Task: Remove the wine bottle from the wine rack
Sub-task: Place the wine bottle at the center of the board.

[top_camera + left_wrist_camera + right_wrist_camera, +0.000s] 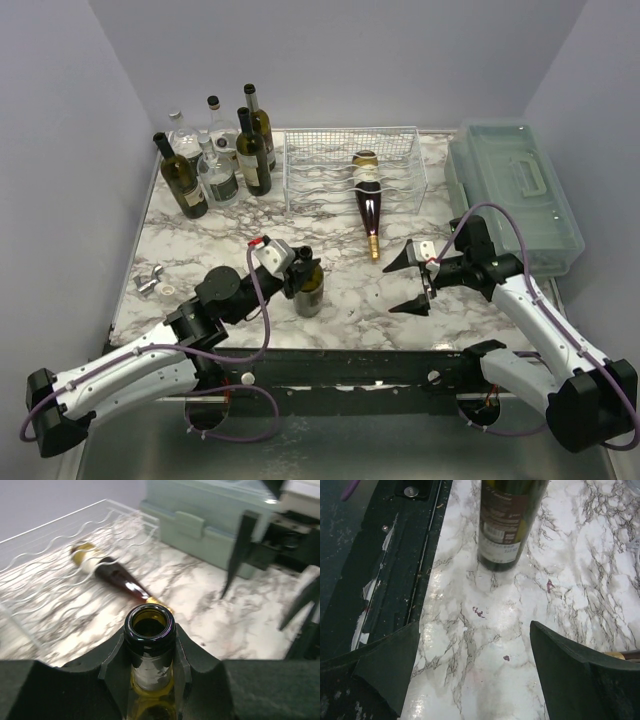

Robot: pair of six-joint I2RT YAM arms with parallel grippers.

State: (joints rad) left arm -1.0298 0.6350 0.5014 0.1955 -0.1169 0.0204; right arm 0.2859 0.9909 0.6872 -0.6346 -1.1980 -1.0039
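I see the white wine rack (pixel 330 165) at the back of the table (pixel 200 240). One wine bottle (pixel 368 208) lies in it. Its fat end sits in the rack and its thin neck pokes out of the front, toward the arms. The gold tip of the neck rests on the table just in front of the rack.

My right pincer (pixel 392 291) is in front of the rack, a little to the right of that gold tip. It is near the tip but not touching it. Its two fingers are spread wide apart and there is nothing between them. In the right wrist view I see only bare table between the fingers (pixel 390 670).

My left pincer (pixel 303 262) is in front of the rack too, off to the left of the lying bottle and well apart from it. It is squeezed tight around the neck of a green bottle (pixel 308 290). That bottle is held upright just above the table and its top is open. In the left wrist view the pads (pixel 112 662) hug its neck on both sides, and the wine bottle (pixel 112 575) lies beyond it in the rack (pixel 60 545).

A bunch of other bottles (pixel 215 150) stands to the left of the rack. A see-through box (pixel 520 190) with a handle sits to the right of it.
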